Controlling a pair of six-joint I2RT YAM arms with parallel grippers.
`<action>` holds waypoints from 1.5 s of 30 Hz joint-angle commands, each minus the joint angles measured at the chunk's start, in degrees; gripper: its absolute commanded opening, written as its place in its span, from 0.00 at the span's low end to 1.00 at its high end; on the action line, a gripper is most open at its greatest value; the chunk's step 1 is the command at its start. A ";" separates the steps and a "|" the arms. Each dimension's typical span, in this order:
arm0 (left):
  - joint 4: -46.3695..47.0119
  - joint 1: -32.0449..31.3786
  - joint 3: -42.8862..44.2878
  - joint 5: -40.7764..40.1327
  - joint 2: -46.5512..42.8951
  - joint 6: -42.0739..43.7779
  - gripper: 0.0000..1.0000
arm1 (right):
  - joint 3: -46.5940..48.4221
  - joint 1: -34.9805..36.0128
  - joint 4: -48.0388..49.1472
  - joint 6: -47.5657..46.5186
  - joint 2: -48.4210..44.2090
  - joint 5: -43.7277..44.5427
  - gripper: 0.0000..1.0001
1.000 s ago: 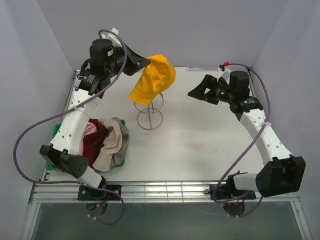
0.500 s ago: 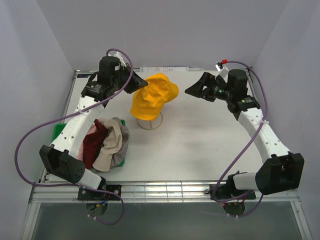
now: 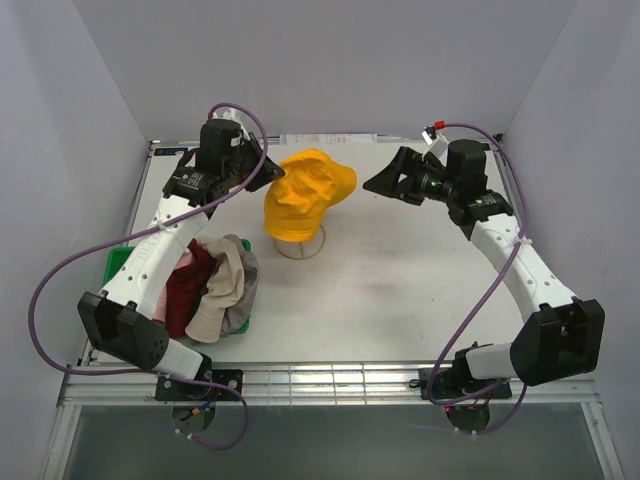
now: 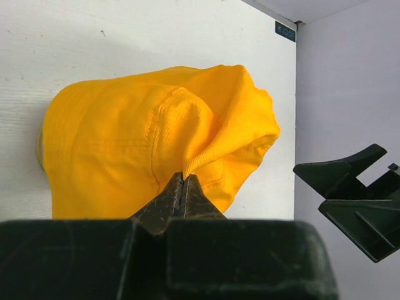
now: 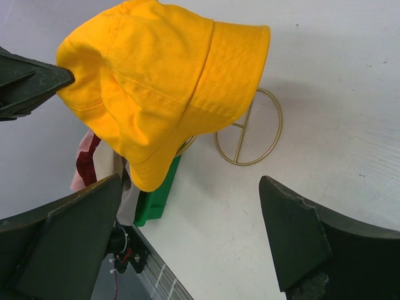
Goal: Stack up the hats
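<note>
The yellow-orange hat is draped over the top of the gold wire stand, hiding most of it. My left gripper is shut on a fold of the hat's fabric at its left side; in the left wrist view the tips pinch the yellow hat. My right gripper stands open just right of the hat, apart from it. In the right wrist view its wide jaws frame the yellow hat and the stand's ring base. The other hats, pink, dark red, cream-beige and grey, lie heaped at the left.
The heap of hats lies on a green tray by the left arm. White walls close in the table on three sides. A metal rail runs along the near edge.
My left gripper has come down, lowering the yellow hat from a tilted hang onto the wire stand. The right gripper has edged left toward the hat.
</note>
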 commanded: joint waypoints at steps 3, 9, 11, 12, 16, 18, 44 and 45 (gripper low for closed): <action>-1.83 -0.10 1.25 -2.88 0.74 2.66 0.00 | 0.33 0.53 1.54 -1.30 1.14 0.37 0.95; -1.65 -0.10 1.34 -3.67 1.97 3.28 0.00 | -0.73 0.53 6.37 0.27 2.90 -1.73 0.96; -1.74 -0.10 1.51 -3.76 2.23 3.37 0.00 | -1.43 0.53 11.54 1.85 3.69 -3.23 0.96; -1.74 -0.10 1.60 -3.67 2.49 3.37 0.00 | -2.22 0.53 13.39 4.12 4.04 -4.45 0.95; -1.74 -0.10 1.69 -3.49 2.67 3.37 0.00 | -6.52 0.71 25.86 12.98 4.83 -5.69 0.93; -1.83 -0.10 1.69 -3.40 2.67 3.28 0.00 | -8.54 0.88 33.60 16.87 5.45 -5.34 0.88; -1.30 -0.10 1.08 -2.53 2.50 2.75 0.00 | -19.62 5.71 63.58 32.00 15.64 3.98 0.85; -1.30 -0.10 1.08 -2.52 2.50 2.75 0.00 | -19.71 5.80 65.77 32.35 15.99 4.15 0.85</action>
